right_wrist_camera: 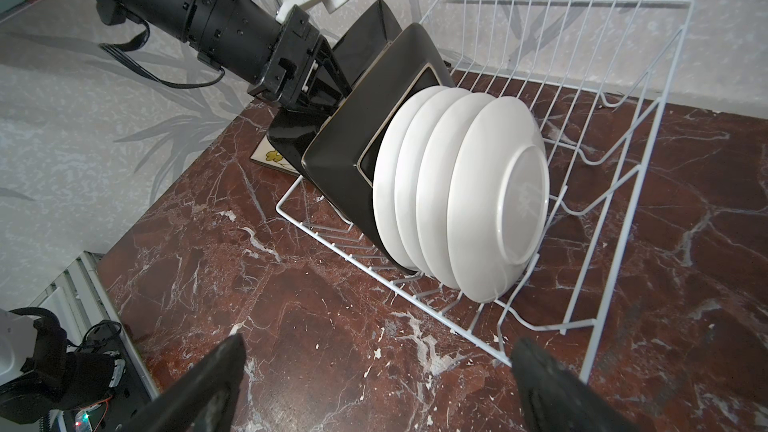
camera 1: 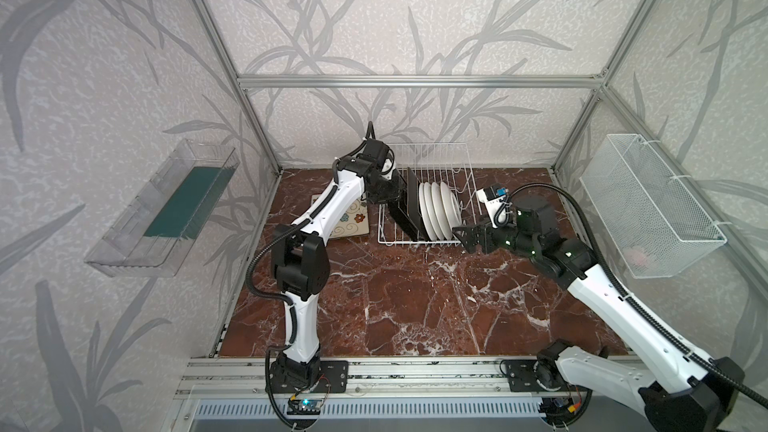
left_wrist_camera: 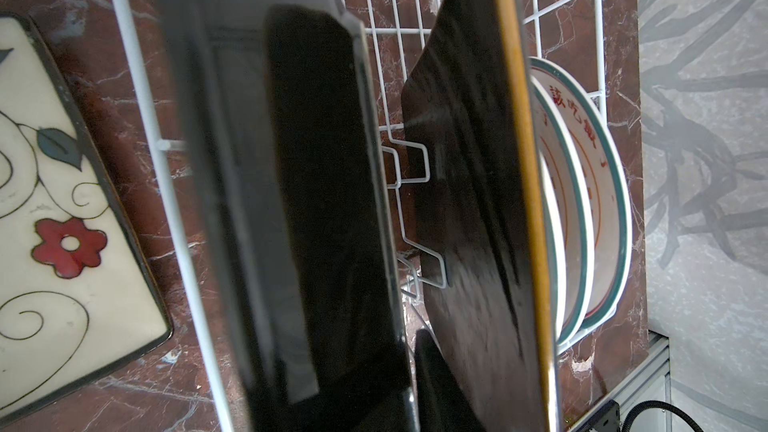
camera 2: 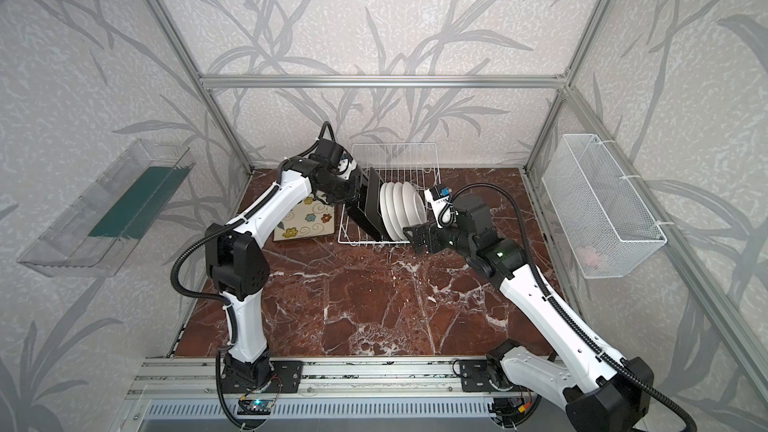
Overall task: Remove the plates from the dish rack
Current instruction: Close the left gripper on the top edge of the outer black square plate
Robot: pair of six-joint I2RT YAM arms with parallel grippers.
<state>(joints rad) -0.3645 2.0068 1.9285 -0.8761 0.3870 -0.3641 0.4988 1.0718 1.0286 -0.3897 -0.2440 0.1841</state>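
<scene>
Over the dish rack (camera 1: pixel 432 160), left gripper (right_wrist_camera: pixel 337 89) straddles the end square plate (right_wrist_camera: pixel 291 135) (right gripper (right_wrist_camera: pixel 378 342) gapes nearby).

Soft even light (blurred wrist foreground)

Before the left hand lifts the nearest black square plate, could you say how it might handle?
The square plate looks glossy, so probably slippery. It seems rigid, likely breakable ceramic. Standing between rack prongs, it could snag.

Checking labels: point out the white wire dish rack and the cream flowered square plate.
White wire dish rack (right_wrist_camera: pixel 582 0): right wrist view, back wall's top rim.
Cream flowered square plate (camera 1: pixel 351 222): a top view, its face.
</scene>
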